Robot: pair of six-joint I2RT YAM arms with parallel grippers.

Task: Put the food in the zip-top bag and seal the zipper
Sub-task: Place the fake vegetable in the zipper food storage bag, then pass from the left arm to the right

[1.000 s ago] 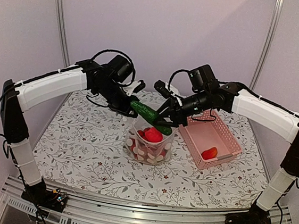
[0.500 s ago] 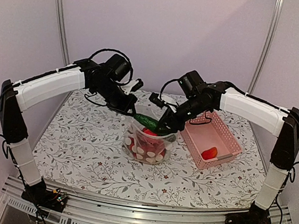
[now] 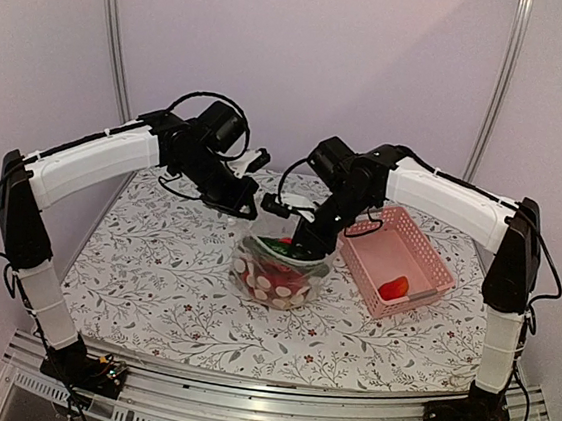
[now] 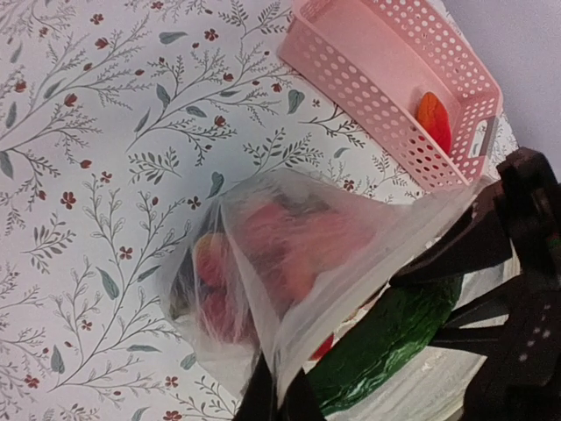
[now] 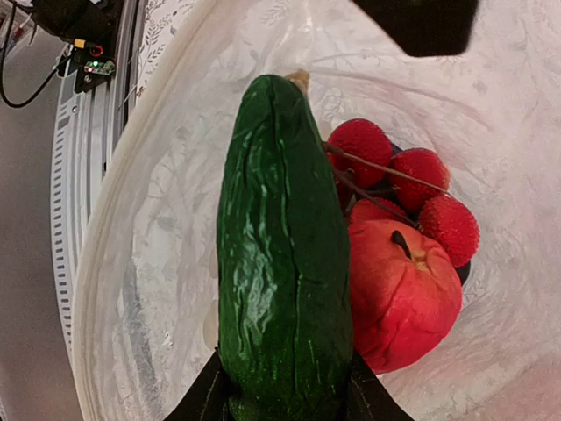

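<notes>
Zip-top bag (image 3: pixel 274 275) stands open-mouthed on the flowered counter (image 3: pixel 153 278), about midway between the two arms. At its left rim the left gripper (image 3: pixel 244 210) has its fingers (image 4: pixel 279 396) closed flat on the clear film, holding the mouth up. The green cucumber (image 5: pixel 280 263) is partly inside the bag, gripped at its near end by the fingers (image 5: pixel 203 396) of the right gripper (image 3: pixel 310 242).

The right wrist view looks straight down its length: the long axis runs in line with the fingers, the pale stem tip pointing toward the bag's left side. Beside it lie a red apple (image 5: pixel 403 298) and a cluster of bumpy red fruits (image 5: pixel 394 175). The left wrist view shows the cucumber slanting across the mouth. From above, the right gripper hides only the right part of it.

Just right of the bag sits the pink basket (image 3: pixel 360 269), with one red-orange piece (image 3: pixel 394 287) at its near end.
</notes>
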